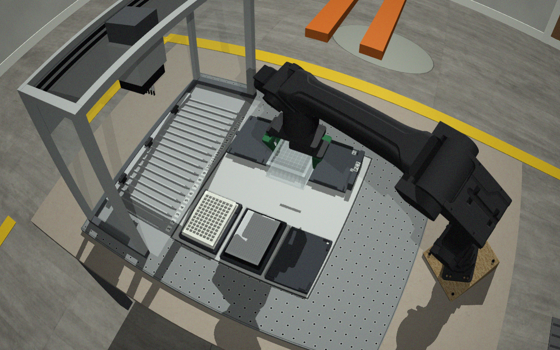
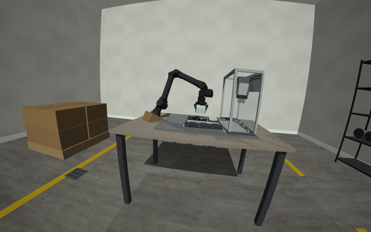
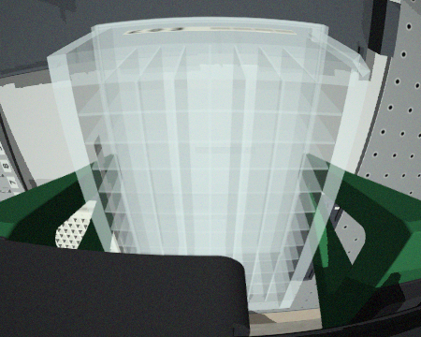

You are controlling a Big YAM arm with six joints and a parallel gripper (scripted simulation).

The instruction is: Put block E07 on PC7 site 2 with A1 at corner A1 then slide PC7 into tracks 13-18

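The clear deep-well block E07 [image 1: 288,167] is clamped between the green fingers of the gripper [image 1: 297,146] and held in the air over the white apron beside the dark plate carrier PC7 [image 1: 338,167], seemingly not yet above site 2, though the arm hides much of it. Nest S1 [image 1: 299,261] is left bare, while the 384-well plate E10 [image 1: 253,237] and the 96-well plate E01 [image 1: 209,216] are seen in their nests beside it. The carrier is set on the apron [image 1: 247,184] in front of the rails [image 1: 177,148], not in the tracks.
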